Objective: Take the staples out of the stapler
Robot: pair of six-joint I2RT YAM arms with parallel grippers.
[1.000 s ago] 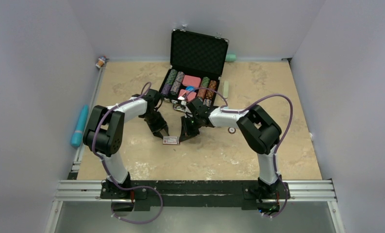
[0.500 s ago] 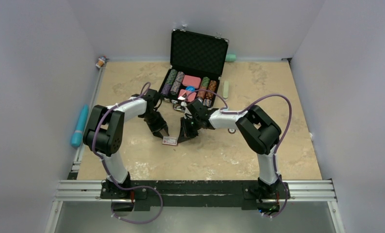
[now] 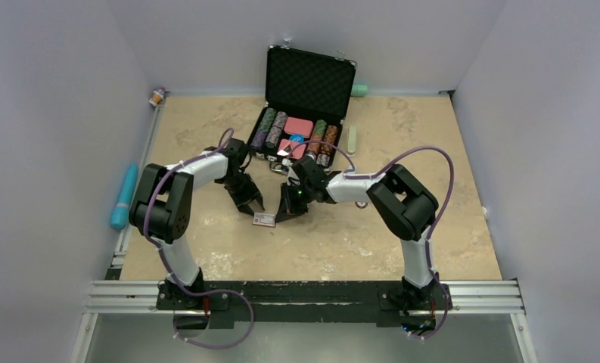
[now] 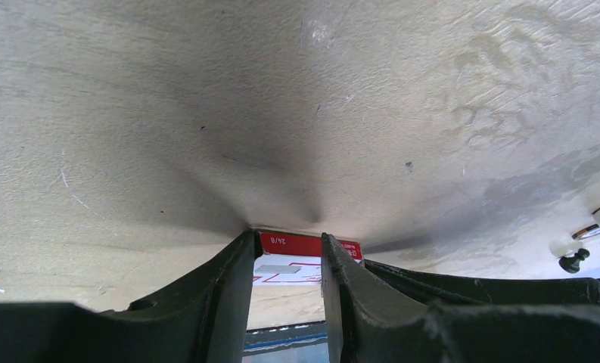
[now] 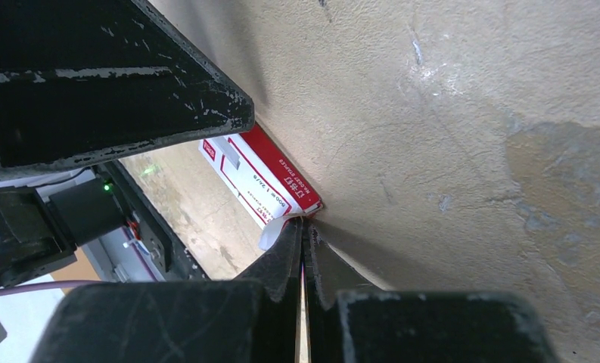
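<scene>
Mid-table, just near of the open black poker-chip case [image 3: 310, 79], both arms met over a small red-and-white cardboard staple box [image 5: 270, 178]. Within the last second the right gripper [image 5: 303, 224] had crept left to the box's corner; the box scarcely shifted. Right fingers were pressed together; whether they nipped the white flap [image 5: 268, 236] could not be told. Opposite, the left gripper [image 4: 287, 240] stood spread at a red edge of the box, contact unclear. Judgement: box being worked, no unloading begun. Thin silvery staples not discernible loose, only a grey patch on the box face. Small hand stapler not identified in any view.
</scene>
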